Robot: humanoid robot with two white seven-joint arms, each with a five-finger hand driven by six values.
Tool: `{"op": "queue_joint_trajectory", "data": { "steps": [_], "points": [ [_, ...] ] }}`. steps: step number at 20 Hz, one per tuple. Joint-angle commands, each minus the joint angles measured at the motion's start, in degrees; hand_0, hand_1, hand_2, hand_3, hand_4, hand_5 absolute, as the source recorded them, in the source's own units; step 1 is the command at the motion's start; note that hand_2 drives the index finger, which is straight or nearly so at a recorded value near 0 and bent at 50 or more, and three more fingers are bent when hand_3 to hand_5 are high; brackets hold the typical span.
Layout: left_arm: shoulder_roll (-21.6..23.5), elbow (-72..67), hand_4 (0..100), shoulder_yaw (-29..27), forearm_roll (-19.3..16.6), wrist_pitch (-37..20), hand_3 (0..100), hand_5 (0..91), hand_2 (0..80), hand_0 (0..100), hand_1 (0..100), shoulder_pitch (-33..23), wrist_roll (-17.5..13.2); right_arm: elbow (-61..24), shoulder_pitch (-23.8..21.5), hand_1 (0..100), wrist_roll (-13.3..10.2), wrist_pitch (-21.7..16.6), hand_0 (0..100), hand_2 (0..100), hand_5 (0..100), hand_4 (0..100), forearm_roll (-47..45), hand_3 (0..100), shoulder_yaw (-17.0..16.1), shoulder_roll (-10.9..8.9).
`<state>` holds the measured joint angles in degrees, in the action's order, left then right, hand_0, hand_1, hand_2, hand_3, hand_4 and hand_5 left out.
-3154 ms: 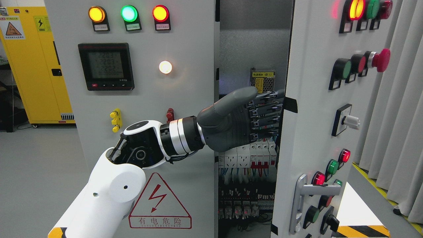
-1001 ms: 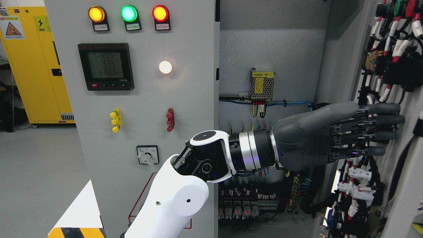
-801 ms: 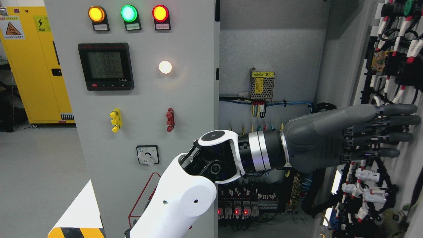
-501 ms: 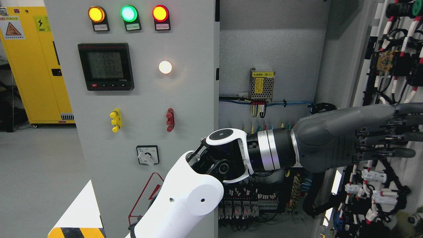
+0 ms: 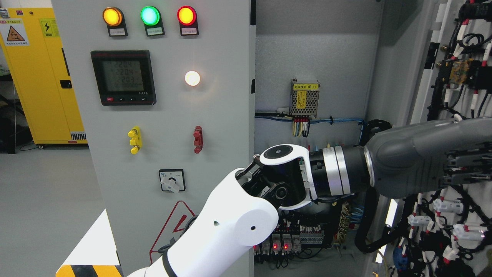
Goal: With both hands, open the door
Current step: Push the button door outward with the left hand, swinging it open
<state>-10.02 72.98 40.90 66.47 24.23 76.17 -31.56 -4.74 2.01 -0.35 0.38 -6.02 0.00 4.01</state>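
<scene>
The cabinet's right door [image 5: 438, 69] stands swung far open at the right edge, its wired inner side facing me. My left arm [image 5: 230, 227] rises from the lower left and reaches across the opening. The dark grey left hand [image 5: 467, 161] lies flat against the door's inner side among the wiring. Its fingers [image 5: 465, 156] are stretched straight and hold nothing, and their tips run off the frame's right edge. The left door [image 5: 173, 115] stays closed, carrying lamps, a meter and a rotary switch. My right hand is out of sight.
Inside the cabinet [image 5: 311, 54] sit a small power supply [image 5: 305, 98], blue cabling and rows of breakers [image 5: 280, 242] with red lights. A black cable conduit [image 5: 363, 231] loops toward the door. A yellow cabinet [image 5: 42, 77] stands far left on the grey floor.
My left arm has kept sweeping right with the flat hand on the door, and the door has swung wider. The fingertips have passed beyond the right edge.
</scene>
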Motion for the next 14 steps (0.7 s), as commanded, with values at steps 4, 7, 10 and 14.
{"op": "queue_joint_trajectory", "data": {
  "steps": [4,7,10,14],
  "points": [
    [-0.27,-1.35,0,3.40,0.50,0.64,0,0.0,0.0,12,56,-0.23,0.44,-0.09,0.01,50,0.00,-0.03,0,4,0,0,-0.05,0,1.67,0.03],
    [-0.27,-0.74,0,-3.35,-0.37,3.44,0,0.0,0.0,12,56,-0.76,0.44,0.00,0.01,50,0.00,-0.03,0,4,0,0,0.04,0,1.67,0.03],
    [0.17,2.86,0,-8.28,-5.02,5.38,0,0.0,0.0,12,56,-2.68,0.44,0.00,-0.08,50,0.00,-0.03,0,4,0,0,-0.05,0,1.67,0.03],
    [1.57,8.91,0,-11.81,-8.90,7.32,0,0.0,0.0,12,56,-8.74,0.53,0.00,0.01,50,0.00,-0.03,0,4,0,0,0.04,0,1.67,-0.06]
  ]
}}
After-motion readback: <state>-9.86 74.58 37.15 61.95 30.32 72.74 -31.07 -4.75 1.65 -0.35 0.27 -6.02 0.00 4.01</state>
